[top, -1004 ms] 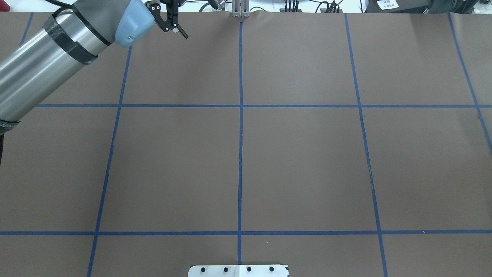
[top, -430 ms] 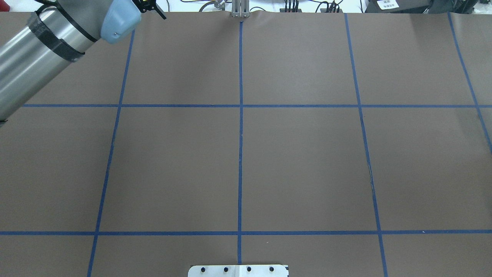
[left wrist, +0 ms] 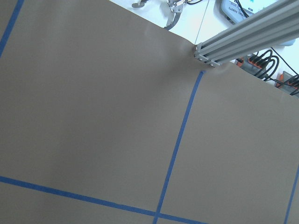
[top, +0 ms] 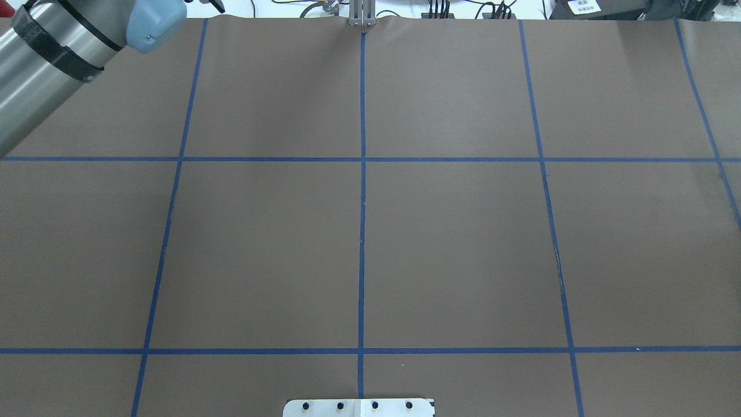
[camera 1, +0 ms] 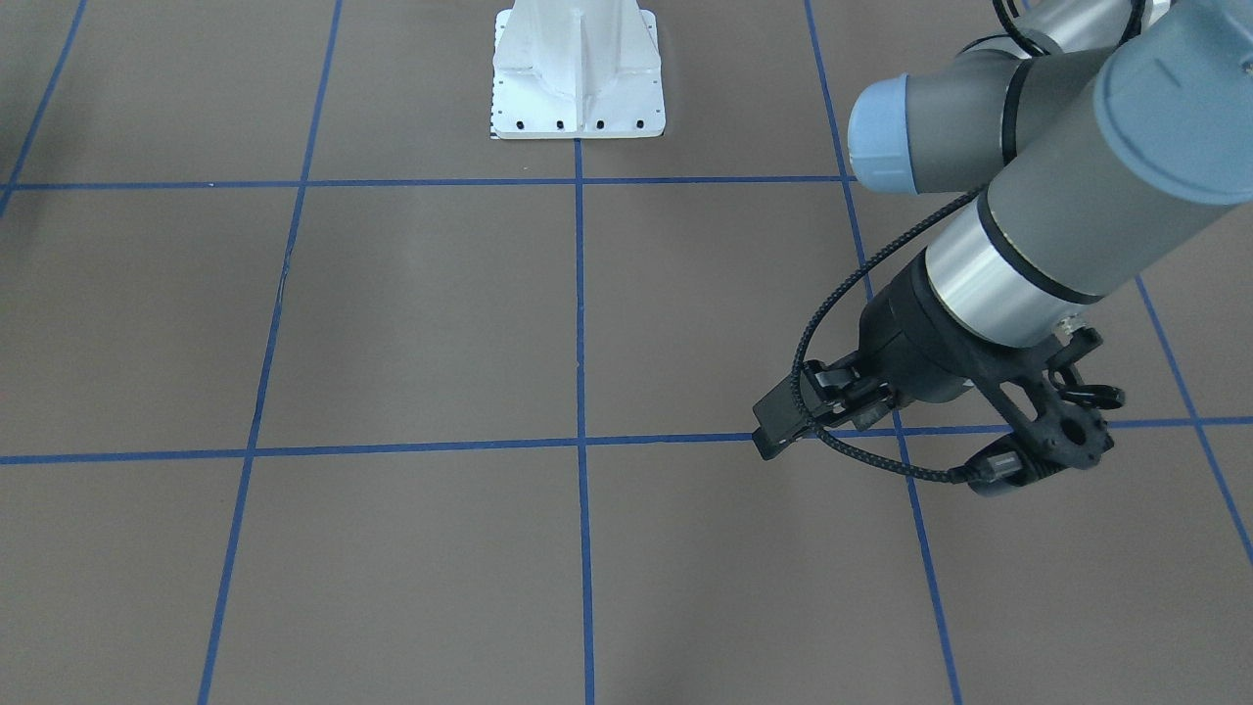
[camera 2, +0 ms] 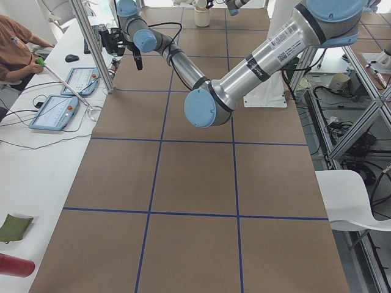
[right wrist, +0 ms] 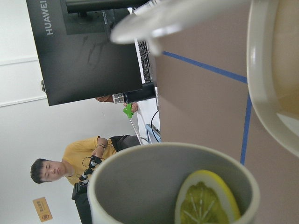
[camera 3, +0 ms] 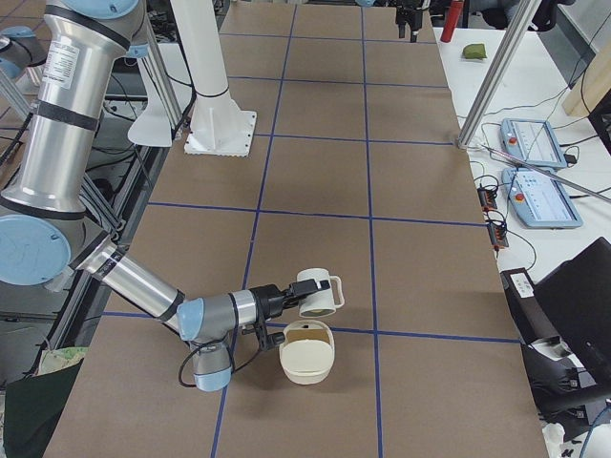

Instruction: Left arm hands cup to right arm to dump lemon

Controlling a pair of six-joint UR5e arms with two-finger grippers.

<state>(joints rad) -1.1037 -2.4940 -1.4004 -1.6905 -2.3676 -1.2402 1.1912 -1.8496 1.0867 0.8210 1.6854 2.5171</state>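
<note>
The cup (camera 3: 315, 292), a white mug, is held off the table on its side by my right gripper (camera 3: 290, 299), just above a cream bowl (camera 3: 306, 355). In the right wrist view the cup's grey inside (right wrist: 140, 186) fills the bottom, with the lemon (right wrist: 205, 201), a yellow slice, against its wall. The bowl's rim (right wrist: 259, 70) is at the right. The right fingers themselves are hidden. My left gripper (camera 1: 778, 433) is empty and open, high over the table far from the cup. Only its tip (top: 213, 4) shows in the overhead view.
The white robot base (camera 1: 578, 78) stands at the table's near middle edge. An aluminium post (left wrist: 243, 32) rises at the far edge, with pendants (camera 2: 58, 110) on the side bench. A person (right wrist: 51, 170) sits beyond the table. A monitor (right wrist: 84, 46) stands there.
My left arm has pulled back toward the overhead view's upper left. Its gripper has slid almost out of that frame, still empty.
</note>
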